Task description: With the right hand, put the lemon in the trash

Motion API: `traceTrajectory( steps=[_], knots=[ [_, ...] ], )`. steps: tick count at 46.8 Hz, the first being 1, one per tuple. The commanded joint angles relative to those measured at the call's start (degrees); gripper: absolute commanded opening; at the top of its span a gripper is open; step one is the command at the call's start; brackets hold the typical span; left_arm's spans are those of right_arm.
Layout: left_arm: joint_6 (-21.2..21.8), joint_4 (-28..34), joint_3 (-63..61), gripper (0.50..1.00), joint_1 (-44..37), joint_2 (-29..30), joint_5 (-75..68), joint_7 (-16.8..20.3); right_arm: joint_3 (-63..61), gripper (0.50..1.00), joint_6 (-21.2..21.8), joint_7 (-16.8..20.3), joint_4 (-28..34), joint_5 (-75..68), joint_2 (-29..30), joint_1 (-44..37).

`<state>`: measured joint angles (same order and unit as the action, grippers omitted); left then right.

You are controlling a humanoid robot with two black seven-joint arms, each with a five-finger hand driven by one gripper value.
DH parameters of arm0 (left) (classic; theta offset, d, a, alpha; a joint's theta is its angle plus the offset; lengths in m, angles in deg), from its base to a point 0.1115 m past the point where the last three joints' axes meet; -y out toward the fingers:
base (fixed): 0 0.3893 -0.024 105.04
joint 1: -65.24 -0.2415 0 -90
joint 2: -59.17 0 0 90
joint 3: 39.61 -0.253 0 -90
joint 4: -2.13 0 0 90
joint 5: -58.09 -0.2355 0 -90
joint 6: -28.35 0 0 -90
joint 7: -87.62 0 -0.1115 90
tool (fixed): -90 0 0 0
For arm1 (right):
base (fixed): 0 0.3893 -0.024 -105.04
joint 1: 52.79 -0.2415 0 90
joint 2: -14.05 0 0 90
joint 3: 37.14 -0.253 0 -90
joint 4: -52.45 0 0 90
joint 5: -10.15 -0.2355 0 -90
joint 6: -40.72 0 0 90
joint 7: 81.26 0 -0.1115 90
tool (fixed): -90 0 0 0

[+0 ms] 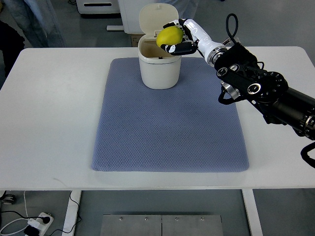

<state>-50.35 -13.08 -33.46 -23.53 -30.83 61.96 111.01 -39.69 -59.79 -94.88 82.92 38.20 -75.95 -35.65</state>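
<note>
A yellow lemon (169, 36) is held in my right hand (178, 37), whose white and black fingers curl around it. The hand hovers just above the open mouth of a small cream trash bin (158, 71), over its right rim. The bin's lid (154, 17) stands tilted up at the back. The bin sits at the far edge of a blue-grey mat (167, 123). My right arm (261, 91) reaches in from the right edge. My left arm does not show.
The mat lies on a white table (49, 123). Beyond the table's far edge stand a cardboard box and white furniture. A power strip with cables (37, 223) lies on the floor at the lower left.
</note>
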Motion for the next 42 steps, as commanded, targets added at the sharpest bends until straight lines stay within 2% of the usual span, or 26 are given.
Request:
traceTrajectory(
  steps=[1, 6, 24, 42],
  knots=[
    [0.0, 0.0, 0.0, 1.0, 0.0, 0.0, 0.0, 0.0, 0.0, 0.937, 0.0, 0.0, 0.4, -0.3, 0.0, 0.0],
    [0.0, 0.0, 0.0, 1.0, 0.0, 0.0, 0.0, 0.0, 0.0, 0.974, 0.0, 0.0, 0.5, -1.0, 0.0, 0.0],
    [0.0, 0.0, 0.0, 1.0, 0.0, 0.0, 0.0, 0.0, -1.5, 0.995, 0.1, 0.0, 0.7, -1.3, 0.0, 0.4],
    [0.0, 0.0, 0.0, 1.0, 0.0, 0.0, 0.0, 0.0, -4.5, 0.998, 0.7, 0.0, 8.2, -1.6, 0.0, 3.7]
  ],
)
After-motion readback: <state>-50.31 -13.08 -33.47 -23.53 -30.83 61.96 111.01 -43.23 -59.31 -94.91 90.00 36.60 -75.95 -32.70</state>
